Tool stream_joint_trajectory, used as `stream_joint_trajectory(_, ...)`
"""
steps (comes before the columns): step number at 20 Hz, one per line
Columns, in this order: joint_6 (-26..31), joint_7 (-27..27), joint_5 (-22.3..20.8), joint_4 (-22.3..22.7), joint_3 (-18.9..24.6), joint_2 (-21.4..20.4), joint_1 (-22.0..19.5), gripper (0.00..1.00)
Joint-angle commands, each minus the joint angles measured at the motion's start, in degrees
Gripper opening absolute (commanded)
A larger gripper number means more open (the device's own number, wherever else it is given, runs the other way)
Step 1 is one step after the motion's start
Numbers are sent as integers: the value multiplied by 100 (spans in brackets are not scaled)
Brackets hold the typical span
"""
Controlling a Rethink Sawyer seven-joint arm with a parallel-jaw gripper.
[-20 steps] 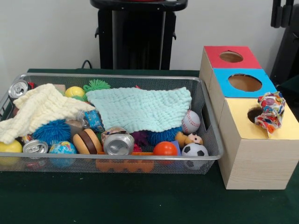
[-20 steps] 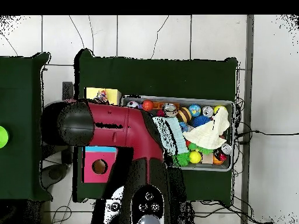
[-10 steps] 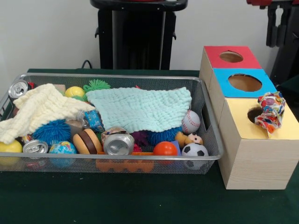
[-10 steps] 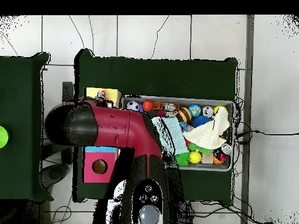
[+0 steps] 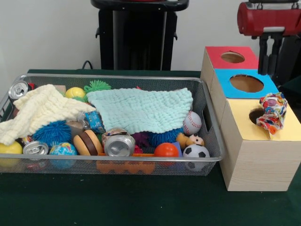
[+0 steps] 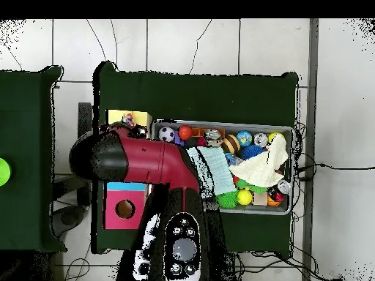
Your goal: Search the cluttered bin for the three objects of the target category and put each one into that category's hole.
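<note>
Crumpled patterned cloth [image 5: 273,112] slumps in yellow box's round hole [image 5: 257,116].

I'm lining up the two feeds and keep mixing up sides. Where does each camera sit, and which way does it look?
Front view: across the table, looking down at a slant, facing the wire bin and coloured boxes; the red arm's end and pincer show top right.
Overhead view: above, looking straight down; the red arm covers the boxes' middle.
Shared: bin, mint cloth, patterned cloth at the yellow hole; sides are reversed.
</note>
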Motion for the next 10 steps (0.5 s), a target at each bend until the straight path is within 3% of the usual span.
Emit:
stream_joint_trajectory(1, -382, 1254, -124, 436, -45, 544, 99, 0)
stream_joint_trajectory(10, -332, 1450, 128, 522, -46, 504, 245, 0)
